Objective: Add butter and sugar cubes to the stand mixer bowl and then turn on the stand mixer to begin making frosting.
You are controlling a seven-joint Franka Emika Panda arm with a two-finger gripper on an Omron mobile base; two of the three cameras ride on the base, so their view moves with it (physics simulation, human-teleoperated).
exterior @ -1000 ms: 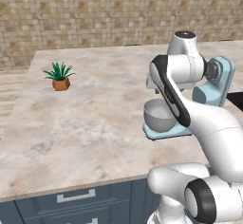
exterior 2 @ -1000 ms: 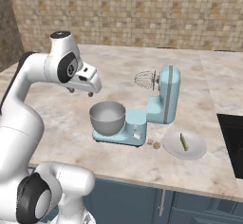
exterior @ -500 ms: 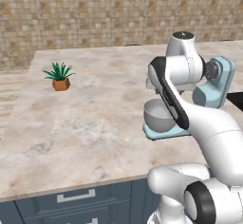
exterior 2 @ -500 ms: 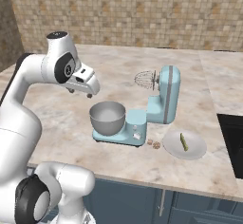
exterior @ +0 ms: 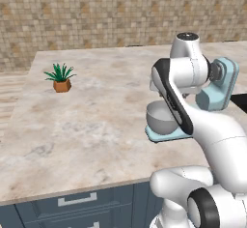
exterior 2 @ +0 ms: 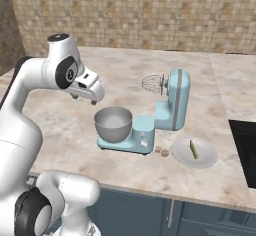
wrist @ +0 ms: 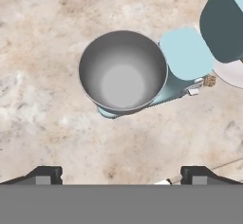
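Left base view: white arm [exterior: 193, 116] rises at lower right and covers much of the pale blue stand mixer [exterior: 219, 84]; the round grey polished-metal bowl [exterior: 159, 118] peeks out left of the arm, seated on the mixer's flat blue base; small green potted plant in a brown pot [exterior: 60, 77] stands far left on the beige marble counter [exterior: 91, 125], well apart from the mixer; blue-grey cabinet drawers [exterior: 77, 200] along the near edge.

Right base view: mixer seen in full, head tilted up, wire whisk [exterior 2: 152, 84] hanging clear of the bowl and to its far right; bowl is empty; two small brown sugar cubes [exterior 2: 161, 151] lie on the counter just beside the base's right end, between base and flat white plate [exterior 2: 195, 153]; thin greenish-yellow butter stick [exterior 2: 193, 149] lies on the plate, right of the mixer; gripper [exterior 2: 86, 99] hangs above the counter, left of the bowl and higher than it, finger spread hard to judge here; dark cooktop [exterior 2: 245, 150] at the right edge.

Hand view: looks straight down into the empty bowl; fingertips [wrist: 45, 174] far apart at the two bottom corners, spread wide, nothing between them; one sugar cube and the plate's rim show at right.
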